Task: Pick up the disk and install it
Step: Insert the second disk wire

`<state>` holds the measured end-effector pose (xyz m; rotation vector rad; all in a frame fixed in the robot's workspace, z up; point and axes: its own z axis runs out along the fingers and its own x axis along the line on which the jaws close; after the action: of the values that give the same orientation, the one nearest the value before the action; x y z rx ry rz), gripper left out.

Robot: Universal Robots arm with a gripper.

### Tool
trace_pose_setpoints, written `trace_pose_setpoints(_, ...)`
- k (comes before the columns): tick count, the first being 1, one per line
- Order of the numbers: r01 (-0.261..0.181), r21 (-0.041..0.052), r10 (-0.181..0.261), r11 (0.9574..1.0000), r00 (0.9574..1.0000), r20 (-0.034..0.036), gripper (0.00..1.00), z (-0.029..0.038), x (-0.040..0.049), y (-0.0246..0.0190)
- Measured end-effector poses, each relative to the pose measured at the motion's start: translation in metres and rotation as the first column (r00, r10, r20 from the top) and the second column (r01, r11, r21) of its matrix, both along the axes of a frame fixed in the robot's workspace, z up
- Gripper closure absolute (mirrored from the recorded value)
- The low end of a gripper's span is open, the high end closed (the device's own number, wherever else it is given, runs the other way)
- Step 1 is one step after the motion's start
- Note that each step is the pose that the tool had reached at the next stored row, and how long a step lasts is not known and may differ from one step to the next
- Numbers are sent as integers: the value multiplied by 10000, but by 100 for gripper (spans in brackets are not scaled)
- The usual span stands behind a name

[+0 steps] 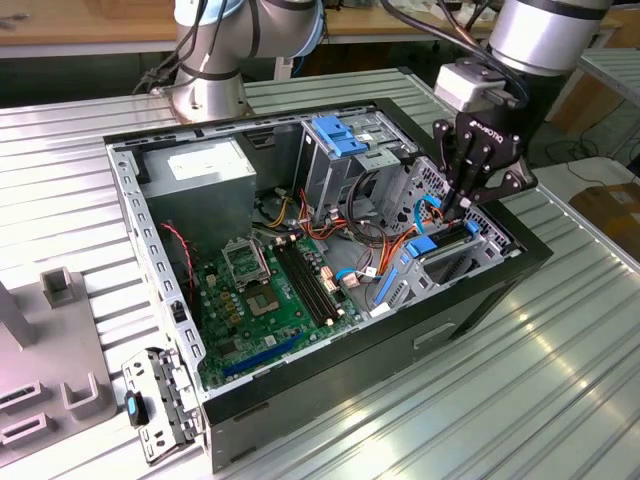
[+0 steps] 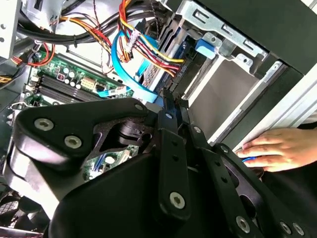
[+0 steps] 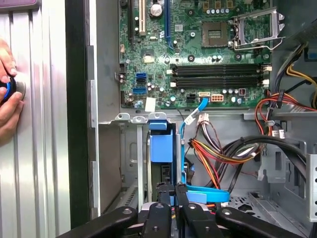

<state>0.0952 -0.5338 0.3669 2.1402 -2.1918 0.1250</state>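
Observation:
The disk [image 1: 438,243] stands on edge in the drive bay at the open computer case's [image 1: 300,385] corner, on the exterior view's right. Its light-blue rail [image 3: 161,146] faces out of the slot. My gripper [image 1: 455,208] hangs straight over it from above. In both wrist views the two thin black fingers sit close together, gripper [image 3: 173,188] tips at the disk's outer end and gripper [image 2: 172,99] tips among the cables. The fingers look shut, touching the disk's end rather than spanning it.
Motherboard [image 1: 270,290] on the case floor, grey power supply [image 1: 205,170] at the back, blue-latched cage [image 1: 340,135], and orange and blue cables [image 3: 213,148] beside the bay. A person's hand [image 3: 7,84] rests on the ribbed table [image 1: 560,380] next to the case. Grey fixtures [image 1: 60,390] stand on the exterior view's left.

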Motion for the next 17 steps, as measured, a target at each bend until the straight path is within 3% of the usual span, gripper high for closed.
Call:
trace_pose_setpoints(1, -1, 131, 1, 9999, 10000, 0, 84, -1, -9, -22)
trace_pose_setpoints(2, -1, 388, 1, 9992, 10000, 0, 84, -2, -10, -43)
trace_pose_setpoints(3, -1, 540, 1, 9985, 10000, 0, 84, -3, -10, -55)
trace_pose_setpoints(4, 0, 1022, 0, 9948, 10000, 1, 84, -7, -11, -126)
trace_pose_setpoints(5, -1, 1026, 1, 9947, 10000, 0, 84, -11, -10, -166)
trace_pose_setpoints(7, -2, 1029, 1, 9947, 10000, 11, 84, -37, -10, -188)
trace_pose_setpoints(9, -35, 1027, 33, 9947, 10000, 24, 84, -64, -10, -192)
trace_pose_setpoints(11, -52, 1025, 38, 9947, 9999, 142, 84, -82, -12, -194)
trace_pose_setpoints(17, -53, 1026, 38, 9947, 9999, 155, 84, -87, -12, -195)
